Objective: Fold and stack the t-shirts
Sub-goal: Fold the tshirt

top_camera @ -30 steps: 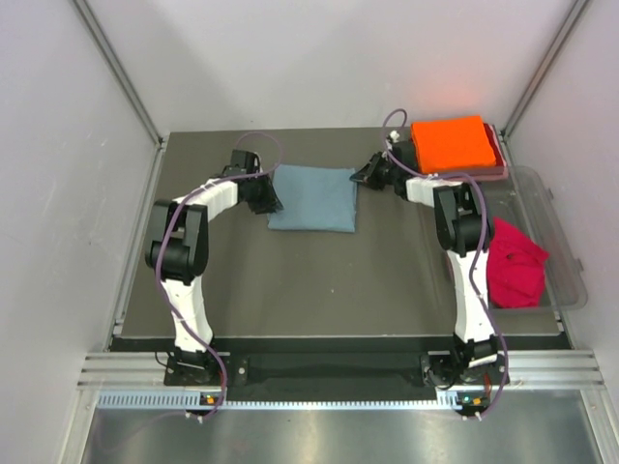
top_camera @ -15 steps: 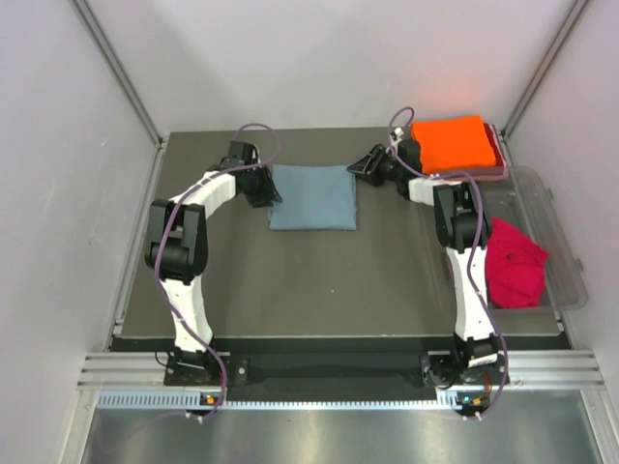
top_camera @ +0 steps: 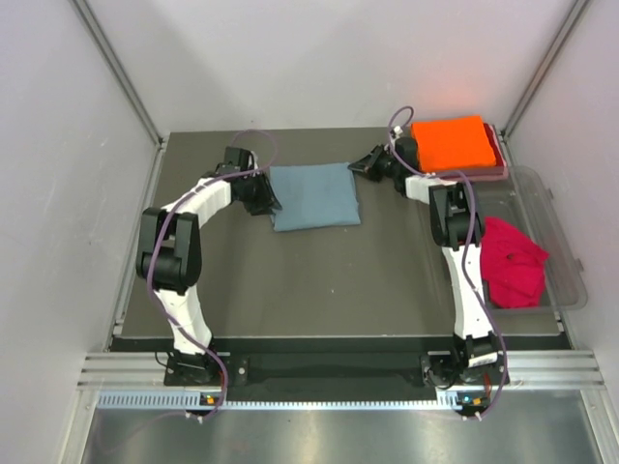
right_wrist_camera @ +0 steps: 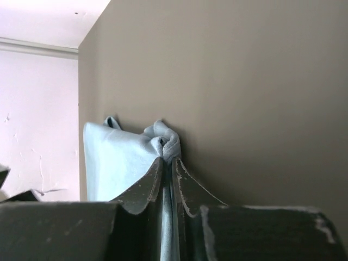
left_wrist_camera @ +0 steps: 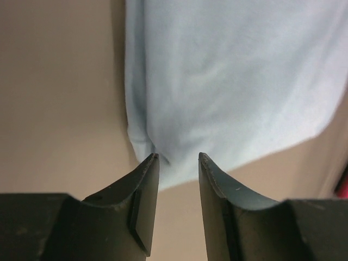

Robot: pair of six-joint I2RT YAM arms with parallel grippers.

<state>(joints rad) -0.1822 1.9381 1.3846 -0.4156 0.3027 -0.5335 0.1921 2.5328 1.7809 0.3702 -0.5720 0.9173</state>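
A folded grey-blue t-shirt lies slightly askew at the back middle of the dark table. My right gripper is shut on its far right corner; in the right wrist view the cloth bunches at the gripper's tips. At the shirt's near left corner my left gripper stands open. In the left wrist view that corner lies just at the gripper's tips, ungripped. A folded orange t-shirt rests at the back right. A crumpled red t-shirt lies in the tub.
A clear plastic tub runs along the table's right edge. The orange shirt sits on a flat pale tray at the back right corner. White walls and metal posts close in the back and sides.
My right gripper has opened and then shut on the grey-blue shirt's far right corner. The shirt has turned a little. The left arm's elbow has swung out to the left.
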